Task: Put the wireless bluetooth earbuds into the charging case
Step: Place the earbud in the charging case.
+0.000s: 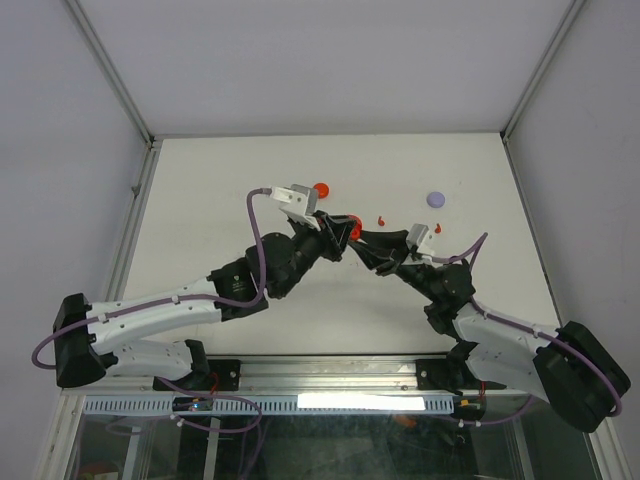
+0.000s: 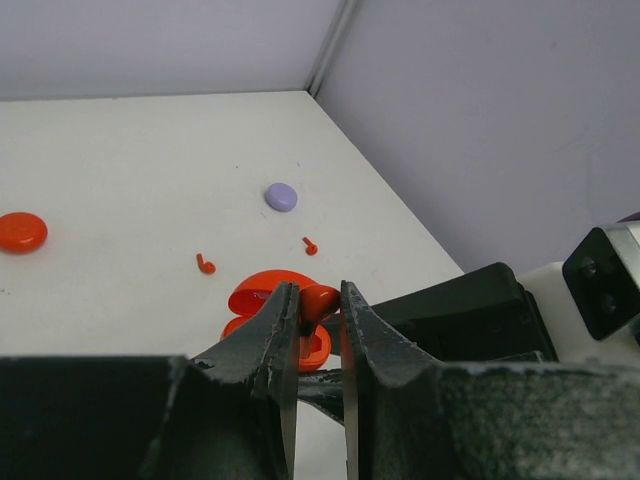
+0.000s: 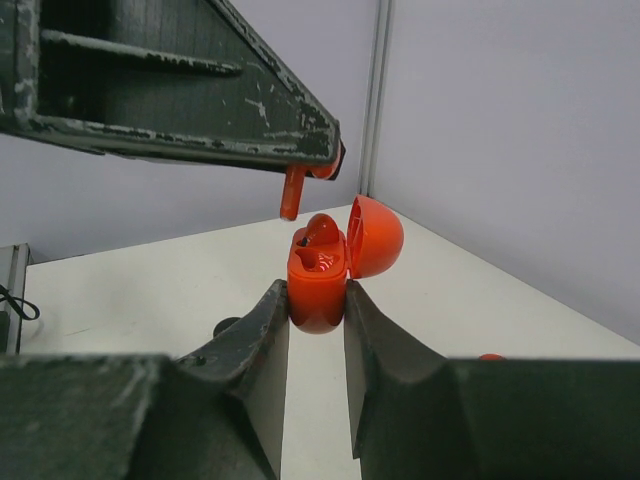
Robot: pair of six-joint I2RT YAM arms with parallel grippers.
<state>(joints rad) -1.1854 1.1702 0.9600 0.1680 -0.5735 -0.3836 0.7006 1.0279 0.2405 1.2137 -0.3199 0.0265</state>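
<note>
One red earbud is pinched, stem down, in the closed left end effector and is held just above the open red charging case. The case is clamped upright, lid swung back, between the fingers of the right end effector, seemingly raised off the counter. A rounded red shape is seen in the case's well; whether it is a seated earbud cannot be told. Two more lie apart on the counter beyond the case: a nearer loose earbud and a farther loose earbud. The task is judged partly done: the gripped earbud is not yet seated, and the loose ones are untouched.
</note>
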